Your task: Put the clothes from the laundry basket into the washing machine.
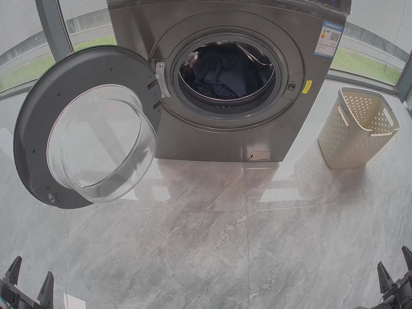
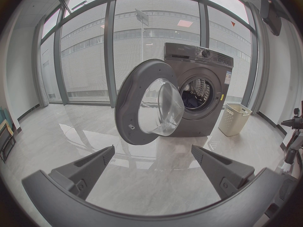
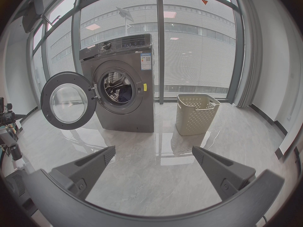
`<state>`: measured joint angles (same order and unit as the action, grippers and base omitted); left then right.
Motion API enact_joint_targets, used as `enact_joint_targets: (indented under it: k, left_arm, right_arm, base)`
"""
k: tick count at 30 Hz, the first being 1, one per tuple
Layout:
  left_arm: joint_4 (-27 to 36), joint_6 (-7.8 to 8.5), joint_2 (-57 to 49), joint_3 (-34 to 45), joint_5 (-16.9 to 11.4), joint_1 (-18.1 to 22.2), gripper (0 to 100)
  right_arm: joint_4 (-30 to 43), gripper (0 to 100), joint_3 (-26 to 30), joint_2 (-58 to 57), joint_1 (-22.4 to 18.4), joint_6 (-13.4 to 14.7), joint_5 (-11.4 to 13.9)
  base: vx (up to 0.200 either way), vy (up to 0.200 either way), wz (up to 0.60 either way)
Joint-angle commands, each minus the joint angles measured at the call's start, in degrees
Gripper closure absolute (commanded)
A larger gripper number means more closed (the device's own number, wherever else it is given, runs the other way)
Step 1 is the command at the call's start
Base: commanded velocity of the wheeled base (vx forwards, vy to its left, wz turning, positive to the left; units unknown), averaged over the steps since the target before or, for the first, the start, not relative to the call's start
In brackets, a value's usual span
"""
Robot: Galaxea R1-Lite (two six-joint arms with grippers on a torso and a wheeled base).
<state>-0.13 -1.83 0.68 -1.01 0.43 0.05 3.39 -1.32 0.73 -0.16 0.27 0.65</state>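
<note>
Head view: one washing machine (image 1: 201, 142), one door (image 1: 86, 129), one laundry basket (image 1: 343, 142).

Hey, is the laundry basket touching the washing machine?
Apart. The right wrist view shows a strip of bare floor between the laundry basket and the washing machine.

The washing machine (image 1: 206, 142) loses its top to the far edge of the head view. The dark clothes (image 1: 223, 76) in its drum lie partly behind the door ring; how many pieces cannot be told. The laundry basket (image 1: 343, 142) hides its floor behind its own near wall. The left gripper (image 1: 31, 275) and right gripper (image 1: 394, 265) are cut off at the near edge, past the fingertips. The sticker (image 1: 328, 38) print is too small to read.
</note>
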Motion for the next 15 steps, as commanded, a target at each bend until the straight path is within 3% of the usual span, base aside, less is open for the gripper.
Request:
enact_joint_targets:
  k: [1,15]
  left_arm:
    - [0.0,-0.11,-0.2,1.0,0.0,0.0,0]
    - [0.0,-0.11,-0.2,1.0,0.1,0.0,0]
  right_arm:
    - [0.0,0,0.0,-0.7,0.0,0.0,0.0]
    - [0.0,0,0.0,-0.7,0.0,0.0,0.0]
  base:
    - [0.0,0.2,0.0]
    - [0.0,0.2,0.0]
